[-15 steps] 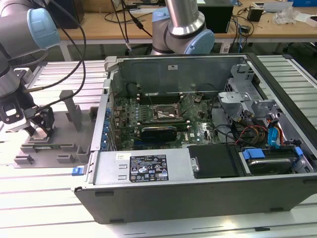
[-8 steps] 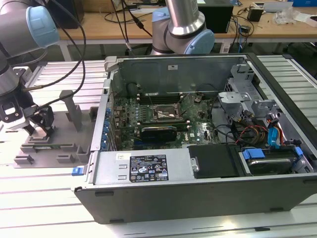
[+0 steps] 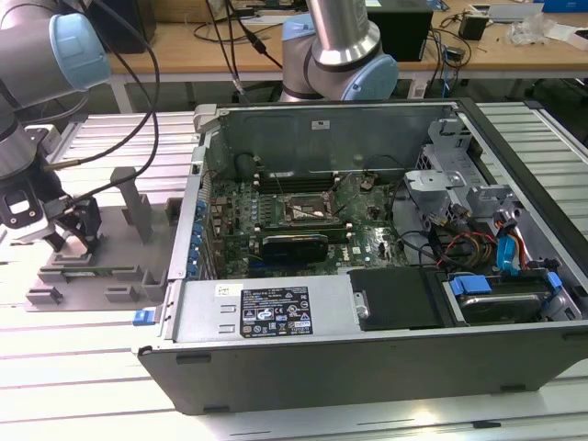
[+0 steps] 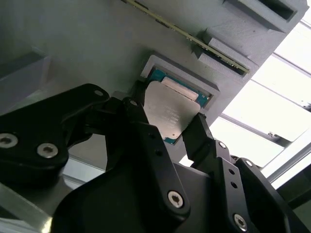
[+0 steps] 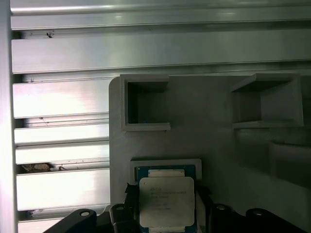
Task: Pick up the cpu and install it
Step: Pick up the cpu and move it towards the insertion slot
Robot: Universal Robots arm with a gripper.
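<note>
Grey tray (image 4: 97, 48) cradles cpu (image 4: 171, 112), straddled by hand (image 4: 167, 121).

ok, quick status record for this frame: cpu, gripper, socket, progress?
cpu: lying flat in a recess of the grey tray, silver top up
gripper: down at the cpu, over the tray on the exterior view's left
grip: closed on the cpu
socket: on the motherboard inside the open computer case, apart from the gripper
progress: cpu in the tray, not yet installed
</note>
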